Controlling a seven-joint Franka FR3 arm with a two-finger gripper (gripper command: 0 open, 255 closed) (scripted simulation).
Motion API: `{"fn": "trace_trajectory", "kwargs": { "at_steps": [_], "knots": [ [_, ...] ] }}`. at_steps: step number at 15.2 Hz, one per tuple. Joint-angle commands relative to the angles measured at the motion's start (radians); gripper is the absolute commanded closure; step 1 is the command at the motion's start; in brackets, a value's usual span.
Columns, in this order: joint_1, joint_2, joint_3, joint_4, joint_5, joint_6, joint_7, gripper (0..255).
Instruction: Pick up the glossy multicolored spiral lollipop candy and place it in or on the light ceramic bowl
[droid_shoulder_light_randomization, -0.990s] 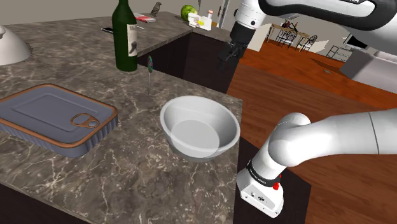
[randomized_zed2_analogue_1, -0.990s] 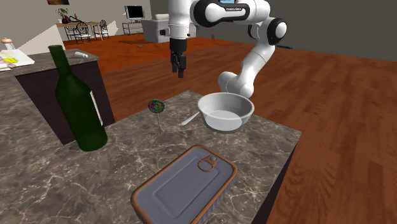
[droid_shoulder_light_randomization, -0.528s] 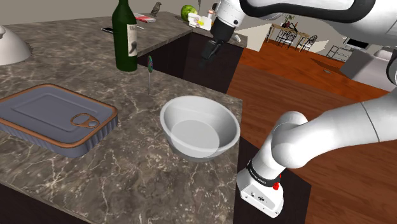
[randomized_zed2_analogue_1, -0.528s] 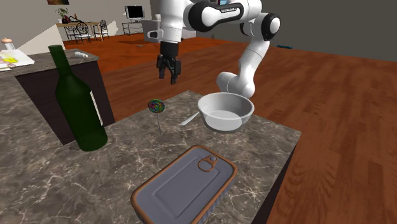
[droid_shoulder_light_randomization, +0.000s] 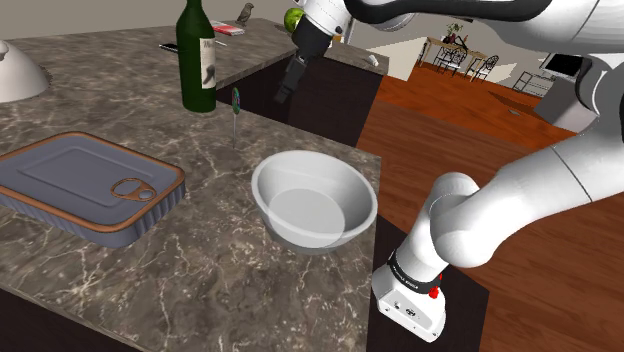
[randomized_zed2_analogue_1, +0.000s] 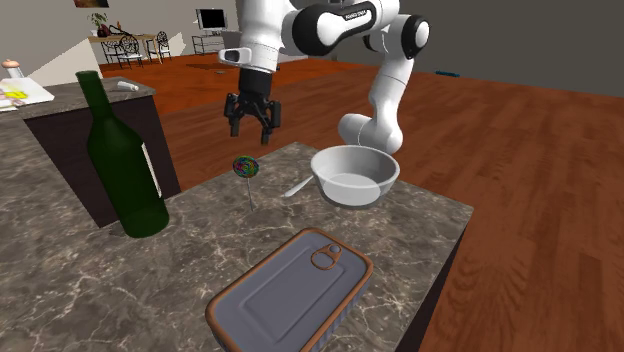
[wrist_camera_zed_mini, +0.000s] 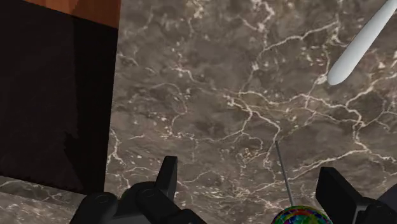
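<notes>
**Spread end effector hovering over the upright spiral lollipop, which stands to the second exterior view's left of the bowl.**

On the dark marbled table, a flat pull-tab tin lies nearest the second exterior camera, in front of the bowl and well apart from it. The pale bowl sits upright near the table's corner. A white utensil handle lies just beside the bowl on that view's left. Further left of the bowl, the multicoloured lollipop stands on its stick. A dark green wine bottle stands further left again. Above the lollipop, higher than the bowl's rim, the black fingers stand wide apart. In the wrist view the candy head sits between them, touching neither.
</notes>
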Motion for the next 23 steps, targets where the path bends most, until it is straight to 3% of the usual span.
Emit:
{"fn": "trace_trajectory", "kwargs": {
  "at_steps": [1, 6, 14, 22, 23],
  "knots": [
    [0.040, 0.033, -0.001, 0.020, 0.020, 0.041, -0.071, 0],
    [0.137, 0.097, 0.003, 0.065, 0.073, 0.120, -0.238, 0],
    [0.151, 0.154, 0.009, 0.023, 0.090, 0.223, -0.256, 0],
    [0.151, 0.154, 0.009, 0.023, 0.090, 0.223, -0.256, 0],
    [0.151, 0.154, 0.009, 0.023, 0.090, 0.223, -0.256, 255]
  ]
}}
